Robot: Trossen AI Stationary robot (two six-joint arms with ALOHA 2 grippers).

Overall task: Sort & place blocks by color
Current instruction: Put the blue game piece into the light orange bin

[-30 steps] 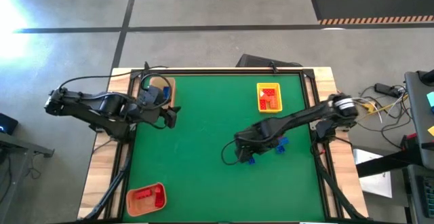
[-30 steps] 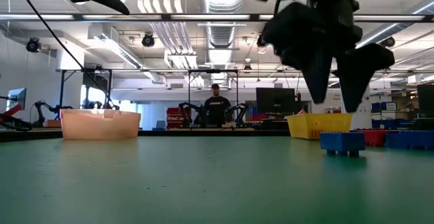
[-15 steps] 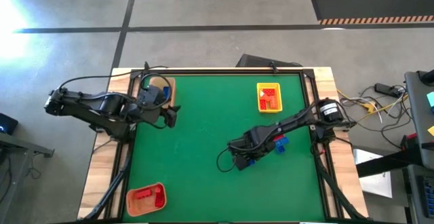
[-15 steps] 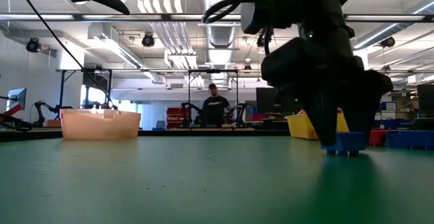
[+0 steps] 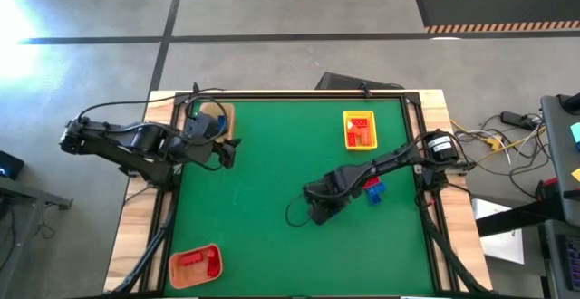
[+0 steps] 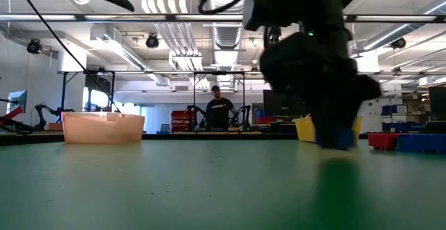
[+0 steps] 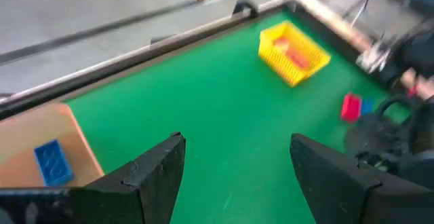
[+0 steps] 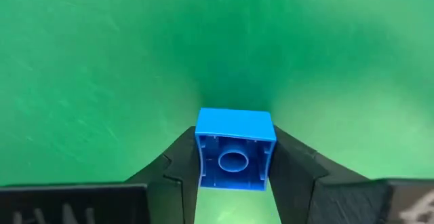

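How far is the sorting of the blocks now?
Done: red blocks lie in the yellow tray, one blue block in the tan tray. In hand: the right gripper holds a blue block. Left: a red block and two more blue ones on the table.

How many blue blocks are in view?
4: one in the tan tray by the left gripper, one between the right gripper's jaws, two beside a red block. Others may be hidden.

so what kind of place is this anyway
Probably a robotics lab or workshop: open ceiling ducts, more robot arms on benches behind, a person at a far station, and a framed green table on a concrete floor.
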